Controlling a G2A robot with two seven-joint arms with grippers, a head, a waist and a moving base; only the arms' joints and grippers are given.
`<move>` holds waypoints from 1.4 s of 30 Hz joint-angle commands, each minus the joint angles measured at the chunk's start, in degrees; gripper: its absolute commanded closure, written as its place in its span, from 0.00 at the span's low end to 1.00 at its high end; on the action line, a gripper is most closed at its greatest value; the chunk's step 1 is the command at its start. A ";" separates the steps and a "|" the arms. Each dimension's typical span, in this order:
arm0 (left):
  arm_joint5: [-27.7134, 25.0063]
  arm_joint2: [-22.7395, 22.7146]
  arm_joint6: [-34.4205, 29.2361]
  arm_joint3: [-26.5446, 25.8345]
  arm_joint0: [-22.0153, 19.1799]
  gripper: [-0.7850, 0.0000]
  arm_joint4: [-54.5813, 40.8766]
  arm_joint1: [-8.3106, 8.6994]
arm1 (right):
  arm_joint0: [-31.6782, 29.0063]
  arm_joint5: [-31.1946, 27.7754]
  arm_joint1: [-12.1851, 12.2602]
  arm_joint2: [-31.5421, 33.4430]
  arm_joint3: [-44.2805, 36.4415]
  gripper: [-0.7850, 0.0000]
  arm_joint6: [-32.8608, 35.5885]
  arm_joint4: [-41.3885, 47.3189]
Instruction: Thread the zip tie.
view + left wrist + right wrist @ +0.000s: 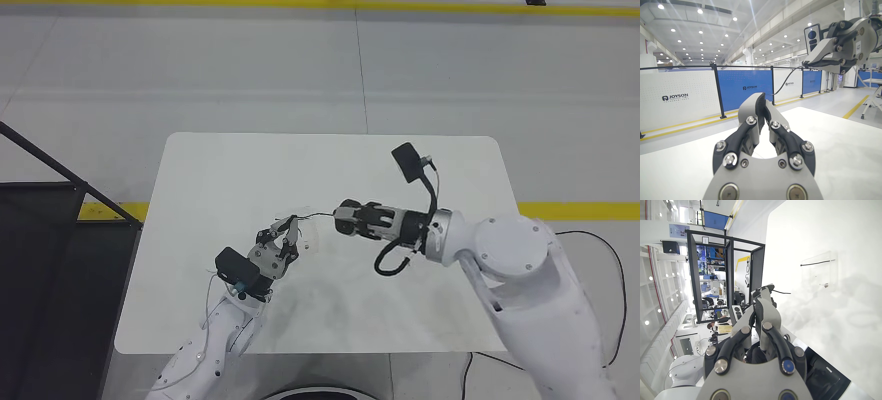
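Left gripper (763,97) pinched together on one end of the black zip tie (787,78), strap arcing above the white table (200,200) toward three o'clock in the top view, far end apparently clamped between the closed right gripper (806,64) tips

Print shows in a few places, though none that I will spell out. The blue panel (738,79) beyond my left wrist carries a logo with one word beside it. The wide white panel (677,85) to its left has the same mark, with a smaller line beneath. The narrow white panel (787,91) to its right repeats it. Above and right of the blue panel, a sticker (857,47) on my right gripper (806,64) bears an illegible scrawl.
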 commanded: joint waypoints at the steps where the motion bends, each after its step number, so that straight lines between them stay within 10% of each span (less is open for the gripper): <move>1: 0.00 0.00 0.00 0.00 0.00 1.00 0.00 0.00 | 0.05 -0.04 0.01 0.00 0.15 1.00 -0.07 0.28; 42: 0.00 0.00 0.00 0.00 0.00 1.00 0.00 0.00 | 10.26 10.67 0.05 -12.87 5.96 1.00 6.24 -12.82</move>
